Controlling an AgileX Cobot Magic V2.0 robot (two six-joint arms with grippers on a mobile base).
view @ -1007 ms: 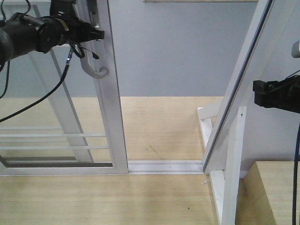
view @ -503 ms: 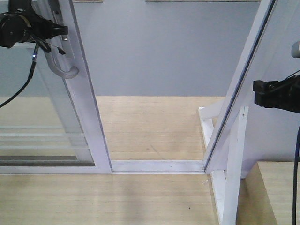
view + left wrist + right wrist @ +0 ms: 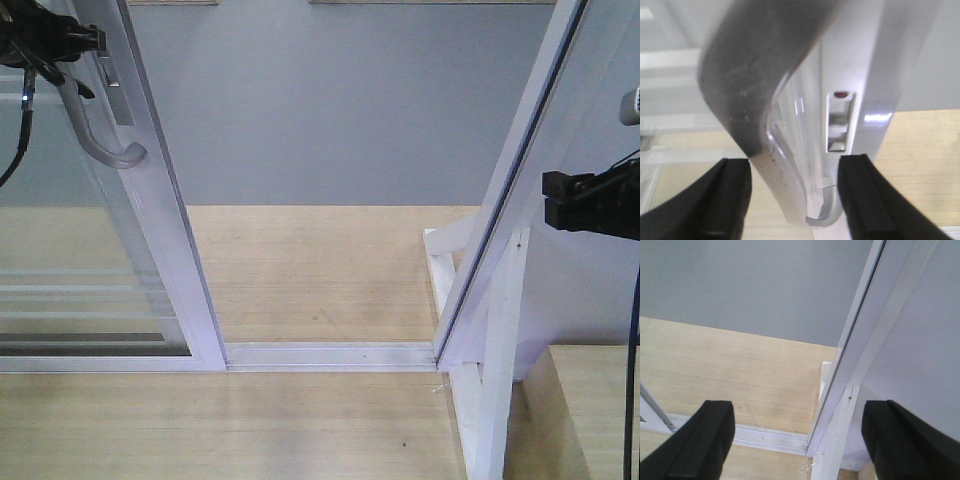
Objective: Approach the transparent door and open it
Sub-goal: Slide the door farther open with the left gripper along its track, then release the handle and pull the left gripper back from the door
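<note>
The transparent door (image 3: 160,230) stands at the left, a glass panel in a white frame with thin white bars low down. Its curved grey handle (image 3: 105,145) hangs on the right stile. My left gripper (image 3: 85,40) is at the top left, at the upper part of the handle. In the left wrist view the handle (image 3: 755,90) runs between my black fingers (image 3: 730,200), and the left gripper (image 3: 795,200) is opening. A small latch slot with a red dot (image 3: 840,122) sits in the stile. My right gripper (image 3: 548,200) hangs open at the right edge, holding nothing (image 3: 797,440).
A white floor track (image 3: 330,353) runs from the door to a white frame post (image 3: 500,330) on the right. A slanted white-framed panel (image 3: 520,150) leans above that post. Beyond the gap are a wood floor and grey wall (image 3: 350,100). A wooden platform (image 3: 590,400) lies at lower right.
The door has slid left along its track with my left gripper on the handle, widening the gap. My left arm has gone mostly out of view. The right arm has not moved.
</note>
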